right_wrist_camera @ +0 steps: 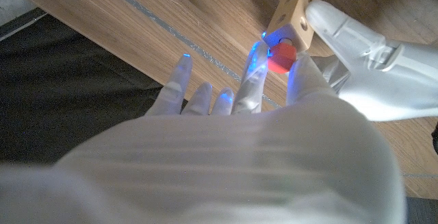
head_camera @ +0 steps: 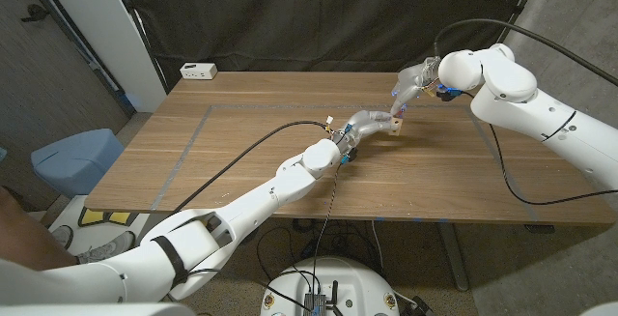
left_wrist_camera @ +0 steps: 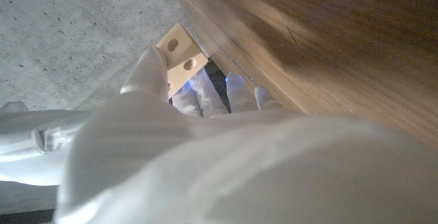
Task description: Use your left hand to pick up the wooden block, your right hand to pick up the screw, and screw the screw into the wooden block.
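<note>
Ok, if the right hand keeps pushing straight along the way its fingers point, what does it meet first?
Most likely the wooden block: the right hand pinches the red screw right at the block's face, which the left hand holds.

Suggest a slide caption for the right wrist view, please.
Right hand pinches the red screw against the wooden block held by the left hand.

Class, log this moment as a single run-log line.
left hand: holds light wooden block with holes | right hand: pinches red-headed screw at block | stage: screwing in
</note>
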Controlling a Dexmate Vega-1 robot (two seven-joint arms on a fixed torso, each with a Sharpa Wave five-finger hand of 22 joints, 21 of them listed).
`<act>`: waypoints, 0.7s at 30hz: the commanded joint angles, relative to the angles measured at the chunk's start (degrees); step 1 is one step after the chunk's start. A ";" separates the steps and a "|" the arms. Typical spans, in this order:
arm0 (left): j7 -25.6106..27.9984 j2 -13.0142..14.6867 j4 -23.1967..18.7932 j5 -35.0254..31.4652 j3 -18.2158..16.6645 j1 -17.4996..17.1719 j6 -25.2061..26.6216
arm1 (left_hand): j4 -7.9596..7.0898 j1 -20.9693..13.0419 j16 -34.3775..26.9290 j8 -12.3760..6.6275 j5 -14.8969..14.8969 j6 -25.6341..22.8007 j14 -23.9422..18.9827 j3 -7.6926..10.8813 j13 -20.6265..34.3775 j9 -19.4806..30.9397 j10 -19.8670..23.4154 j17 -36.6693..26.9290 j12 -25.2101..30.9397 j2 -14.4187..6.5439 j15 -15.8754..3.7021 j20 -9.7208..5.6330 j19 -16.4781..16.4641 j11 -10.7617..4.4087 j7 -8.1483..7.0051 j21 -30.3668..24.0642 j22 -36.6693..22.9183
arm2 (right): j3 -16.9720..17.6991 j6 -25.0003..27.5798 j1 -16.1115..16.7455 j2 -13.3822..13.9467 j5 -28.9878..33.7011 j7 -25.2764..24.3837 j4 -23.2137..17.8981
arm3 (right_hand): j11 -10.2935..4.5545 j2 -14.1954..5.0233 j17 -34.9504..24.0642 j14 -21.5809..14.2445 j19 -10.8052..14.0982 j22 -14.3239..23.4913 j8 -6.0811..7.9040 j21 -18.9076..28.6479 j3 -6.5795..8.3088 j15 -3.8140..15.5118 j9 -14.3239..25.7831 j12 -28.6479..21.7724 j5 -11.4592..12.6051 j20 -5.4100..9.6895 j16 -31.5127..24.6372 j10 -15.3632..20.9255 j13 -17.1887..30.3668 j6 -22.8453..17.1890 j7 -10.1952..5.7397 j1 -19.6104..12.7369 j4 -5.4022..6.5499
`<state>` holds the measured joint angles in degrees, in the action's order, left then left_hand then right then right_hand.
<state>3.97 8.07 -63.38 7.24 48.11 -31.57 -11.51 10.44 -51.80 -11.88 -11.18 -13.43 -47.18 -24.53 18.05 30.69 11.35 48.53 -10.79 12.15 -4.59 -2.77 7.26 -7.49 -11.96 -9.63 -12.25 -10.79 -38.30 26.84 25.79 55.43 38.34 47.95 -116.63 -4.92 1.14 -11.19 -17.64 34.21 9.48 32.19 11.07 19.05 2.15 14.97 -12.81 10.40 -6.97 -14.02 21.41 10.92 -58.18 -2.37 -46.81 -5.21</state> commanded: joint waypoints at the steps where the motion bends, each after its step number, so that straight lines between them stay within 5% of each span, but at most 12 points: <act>1: -0.28 -0.26 0.71 0.12 0.02 0.39 -0.33 | -1.56 -0.01 -0.36 -0.37 -0.15 -0.68 -0.23 1.91 0.31 0.19 0.38 -0.12 0.55 -0.63 -2.53 0.04 0.14 -0.34 0.22 -0.45 -0.28 | -1.08 0.59 -0.64 -0.48 0.40 -0.50 0.65 | -0.12 -0.16 0.01 -0.95 0.58 0.18 0.27 0.01 -0.09 0.15 -0.57 -0.46 0.24 0.05 -0.47 1.42 0.11 -2.29 0.19 1.09 0.40; 21: -0.17 -0.36 0.95 0.18 -0.02 0.47 -0.28 | -1.61 0.04 -0.34 -0.34 -0.16 -0.61 -0.22 2.01 0.31 0.19 0.26 -0.12 0.51 -0.72 -2.58 0.18 0.21 -0.35 0.22 -0.43 -0.28 | -2.16 1.22 -0.19 -1.60 3.10 -2.82 0.93 | -1.98 -1.41 0.37 -4.26 2.26 0.21 1.04 0.17 -0.62 1.50 -3.14 -0.40 0.36 0.95 -0.67 6.26 -0.12 -11.19 0.33 2.80 -0.13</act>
<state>3.78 7.83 -62.66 7.32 48.13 -31.17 -11.61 10.42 -51.75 -11.88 -11.22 -13.42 -47.18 -24.53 18.07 30.64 11.35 48.61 -10.79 12.22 -4.62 -2.77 7.26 -7.49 -12.06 -9.61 -12.52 -10.79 -39.52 27.60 25.24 54.71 39.80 46.28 -115.89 -6.76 -0.09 -10.70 -21.12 35.85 9.47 32.75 11.07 18.43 2.37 11.94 -12.81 10.41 -5.93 -14.35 26.74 10.65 -68.35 -2.00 -44.11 -4.88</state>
